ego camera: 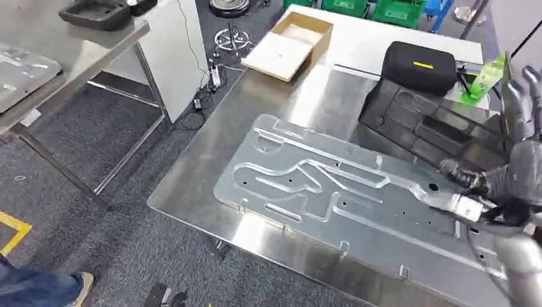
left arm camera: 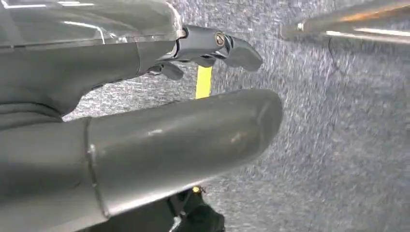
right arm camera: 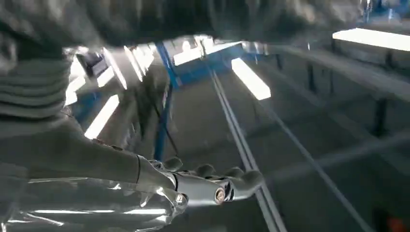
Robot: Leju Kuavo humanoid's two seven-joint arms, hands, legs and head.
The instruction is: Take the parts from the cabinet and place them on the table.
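A large embossed metal plate (ego camera: 332, 185) lies flat across the steel table (ego camera: 211, 160). At the plate's right end my right hand (ego camera: 508, 182) is open and empty. The thumb is held out and the other fingers (ego camera: 525, 96) are spread upward. In the right wrist view that right hand (right arm camera: 203, 186) stretches out empty. In the left wrist view my left hand (left arm camera: 145, 145) is empty above the carpet. Its fingers (left arm camera: 217, 46) and the thick thumb are apart with nothing between them.
A black moulded tray (ego camera: 428, 125), a black case (ego camera: 418, 64) and a green object (ego camera: 486, 80) sit behind the plate. An open cardboard box (ego camera: 291, 38) stands at the far corner. A second table (ego camera: 70, 38) at left carries another plate. A person's shoe (ego camera: 67, 288) is on the carpet.
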